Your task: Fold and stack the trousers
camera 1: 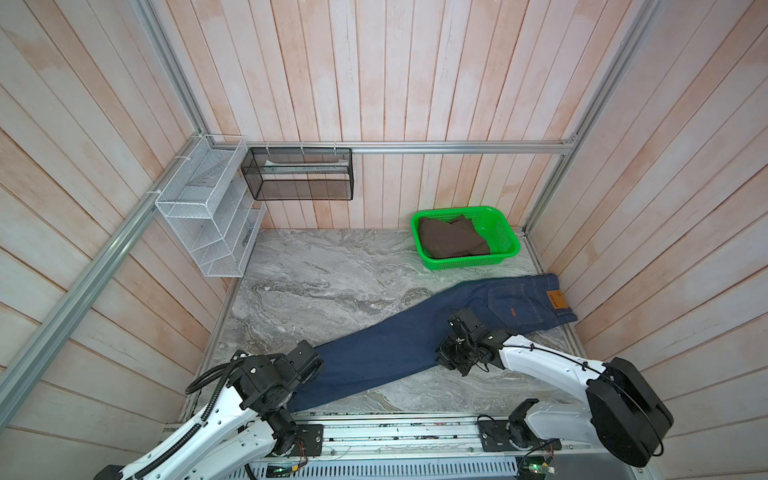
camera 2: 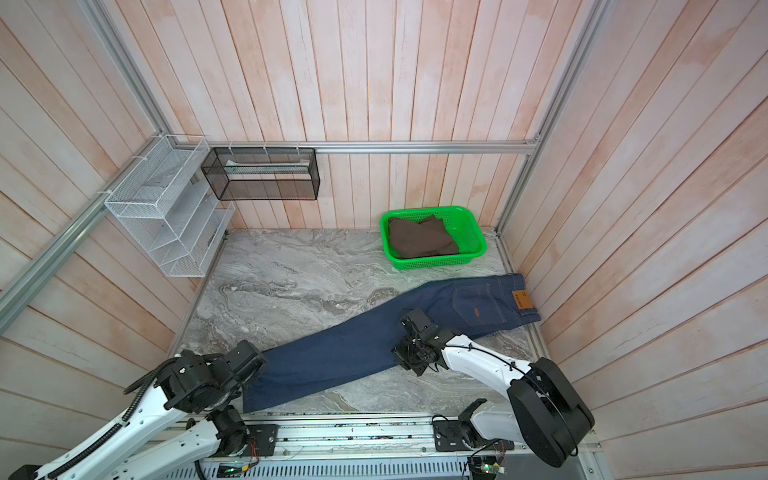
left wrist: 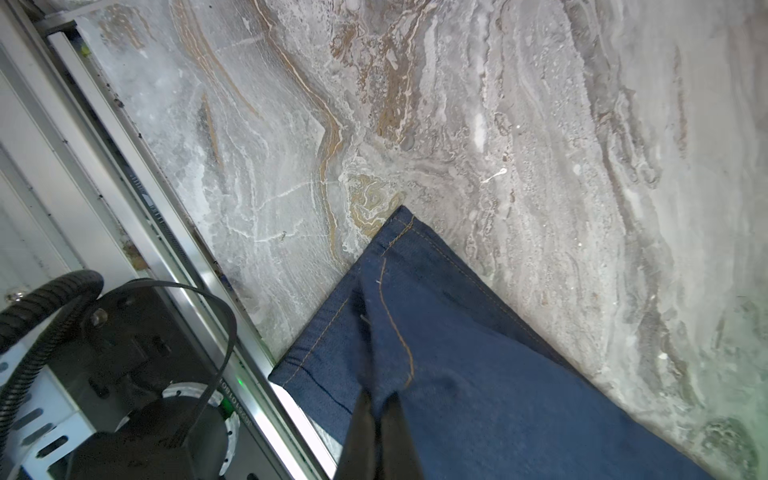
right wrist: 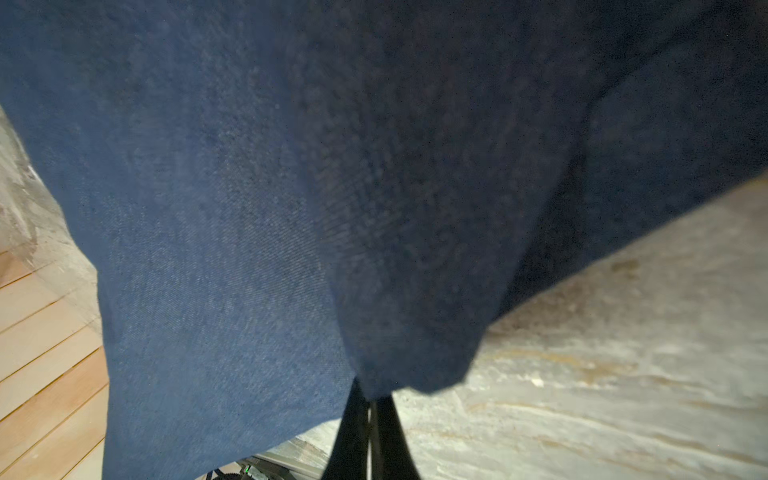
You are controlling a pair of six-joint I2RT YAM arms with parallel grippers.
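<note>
Trousers: long dark navy denim jeans [camera 1: 374, 357], laid slantwise on grey marble table [camera 1: 311, 270], waist far right.
Left fingers [left wrist: 360, 436]: pinched shut on hem denim.
Right fingers [right wrist: 351, 440]: pinched shut on lifted thigh denim.
Fold: needed level lift, hems onto waist.

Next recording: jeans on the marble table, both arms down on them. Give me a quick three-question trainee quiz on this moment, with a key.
1. True or false: the green basket is empty.
2. What does the left gripper pinch? A the hem end of the trousers; B their back pocket; C nothing.
3. Which end of the trousers lies nearest the basket?

Key: 1 false, a dark garment lies in it; 2 A; 3 the waistband end, marked by the tan patch.
</note>
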